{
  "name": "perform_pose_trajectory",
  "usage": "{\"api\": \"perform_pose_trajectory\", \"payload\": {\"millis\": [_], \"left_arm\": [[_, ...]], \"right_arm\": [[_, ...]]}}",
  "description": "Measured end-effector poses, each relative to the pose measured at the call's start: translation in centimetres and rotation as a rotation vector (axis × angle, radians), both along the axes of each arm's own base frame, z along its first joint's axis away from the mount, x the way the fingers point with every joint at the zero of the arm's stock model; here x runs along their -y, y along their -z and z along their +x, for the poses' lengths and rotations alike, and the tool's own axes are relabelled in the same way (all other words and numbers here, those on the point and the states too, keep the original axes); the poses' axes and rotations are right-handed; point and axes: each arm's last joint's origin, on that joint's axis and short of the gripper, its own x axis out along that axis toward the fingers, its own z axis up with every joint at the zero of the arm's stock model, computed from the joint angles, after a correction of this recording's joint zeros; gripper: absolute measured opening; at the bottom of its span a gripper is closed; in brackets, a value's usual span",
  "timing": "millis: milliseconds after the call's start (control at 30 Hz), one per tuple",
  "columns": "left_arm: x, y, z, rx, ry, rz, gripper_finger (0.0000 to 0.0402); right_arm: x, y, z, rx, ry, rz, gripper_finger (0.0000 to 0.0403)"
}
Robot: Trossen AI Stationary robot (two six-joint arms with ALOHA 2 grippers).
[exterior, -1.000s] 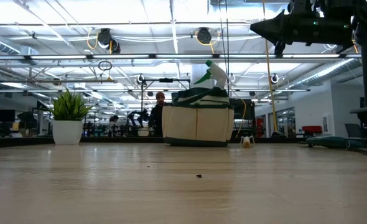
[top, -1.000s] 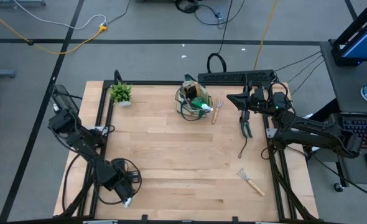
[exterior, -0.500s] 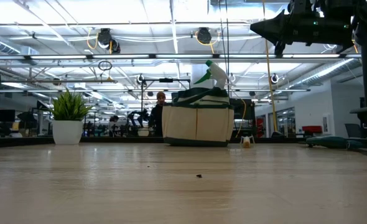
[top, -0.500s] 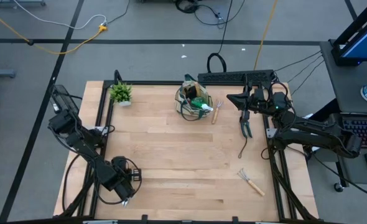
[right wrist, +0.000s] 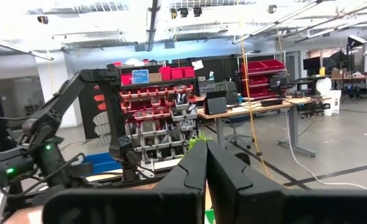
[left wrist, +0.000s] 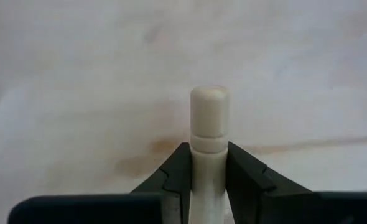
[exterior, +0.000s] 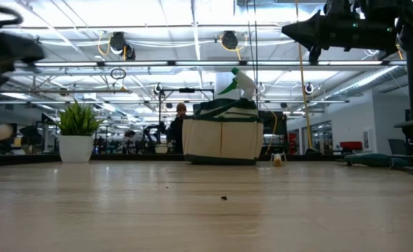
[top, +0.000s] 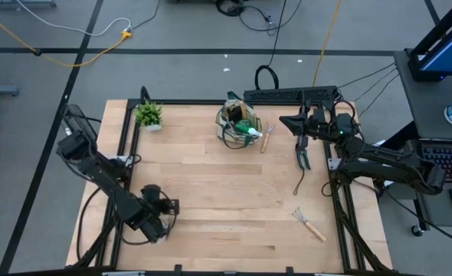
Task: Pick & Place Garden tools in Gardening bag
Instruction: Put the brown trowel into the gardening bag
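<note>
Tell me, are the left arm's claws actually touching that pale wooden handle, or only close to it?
Touching. In the left wrist view both dark fingers press against the sides of the wooden handle, no gap either side; the left gripper is shut on it.

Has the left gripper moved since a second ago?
Yes. The left gripper, shut on a pale wooden handle, shifted slightly away from the table's near edge.

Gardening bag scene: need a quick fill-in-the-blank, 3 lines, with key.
1. The left gripper is shut on a pale ____ handle.
2. The green spray bottle sits inside the gardening ____.
3. The hand rake lies on the table near the ____ arm's side.

Missing words: wooden; bag; right
</note>
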Motion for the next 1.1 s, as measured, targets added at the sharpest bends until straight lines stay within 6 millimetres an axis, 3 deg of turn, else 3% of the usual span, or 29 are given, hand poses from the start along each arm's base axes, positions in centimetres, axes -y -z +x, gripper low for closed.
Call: {"api": "perform_pose_trajectory", "payload": {"millis": [567,1100], "left_arm": [[-5.5,-5.1,2.8,0.205,0.166,0.209,0.0071],[-9.4,-9.9,7.3,0.464,0.495,0.44,0.0071]], "right_arm": [[-1.1,-0.2,0.5,0.021,-0.1,0.016,0.0],[-1.5,-0.2,0.7,0.021,-0.123,0.015,0.0]]}}
